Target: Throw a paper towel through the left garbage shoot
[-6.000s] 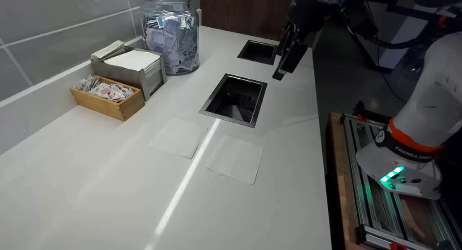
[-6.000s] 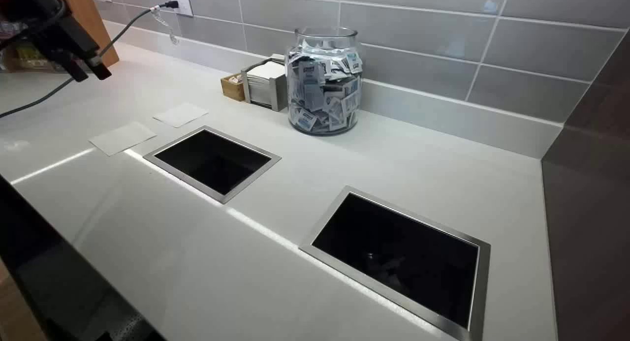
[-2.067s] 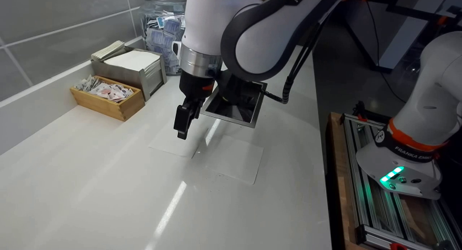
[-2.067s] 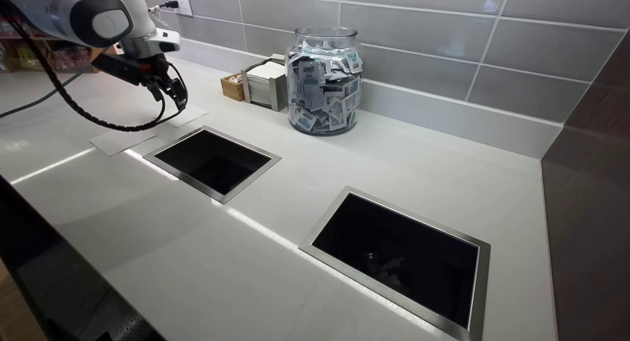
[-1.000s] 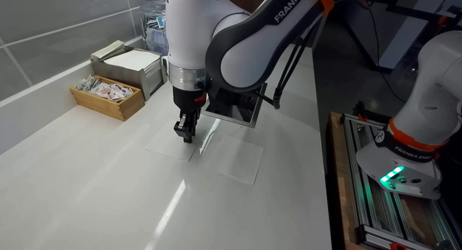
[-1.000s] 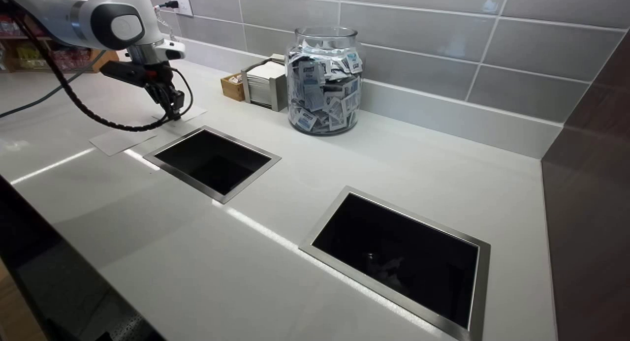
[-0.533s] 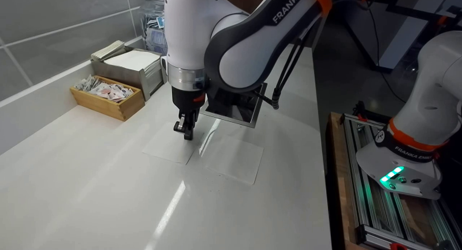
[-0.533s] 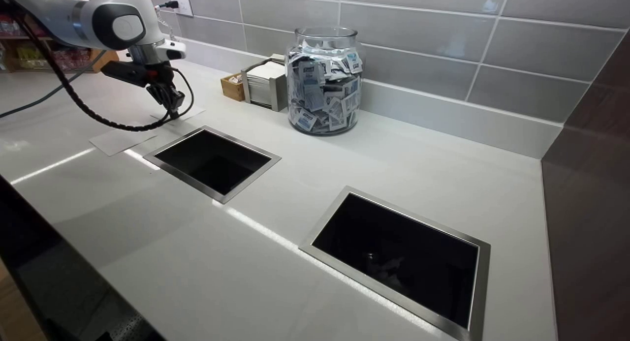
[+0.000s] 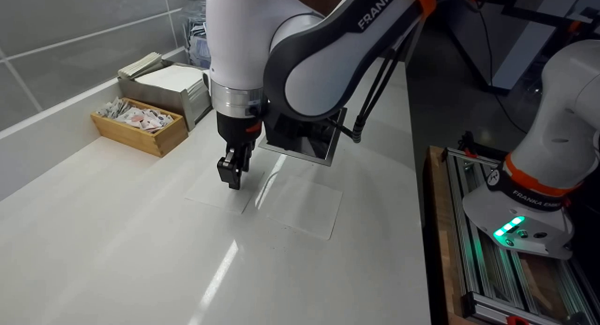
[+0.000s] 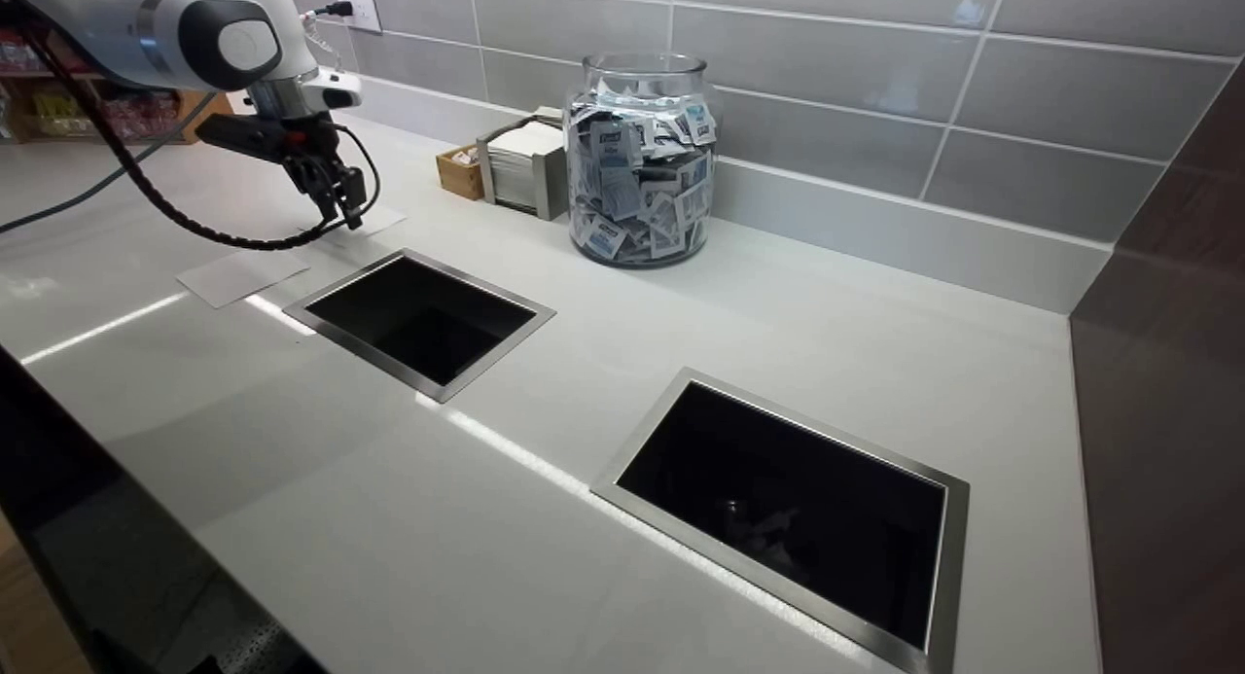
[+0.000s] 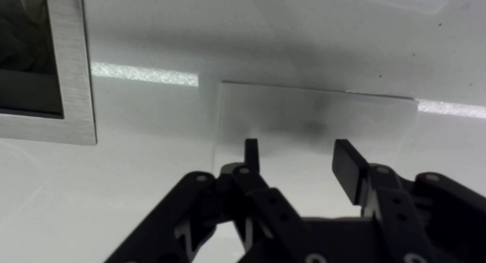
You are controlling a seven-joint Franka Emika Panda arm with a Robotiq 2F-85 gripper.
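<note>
The thin, square white paper towel [image 11: 303, 117] lies flat on the glossy pale bench [image 11: 152, 179], under the black two-fingered hand [image 11: 298, 156], which stands rather wide. Probably it is light and limp; better pinch up its middle.

Paper towel [image 11: 294, 117] wht, hand [image 11: 296, 153] blk, tiles [image 10: 827, 61] gry.

The arm [image 9: 311, 86] reaches from its base [image 9: 520, 212] over the long edge of the counter [image 9: 375, 268], wrist [image 9: 237, 102] pointing down, gripper [image 11: 297, 156] well inside that edge, fingers [image 11: 347, 170] parted.
</note>
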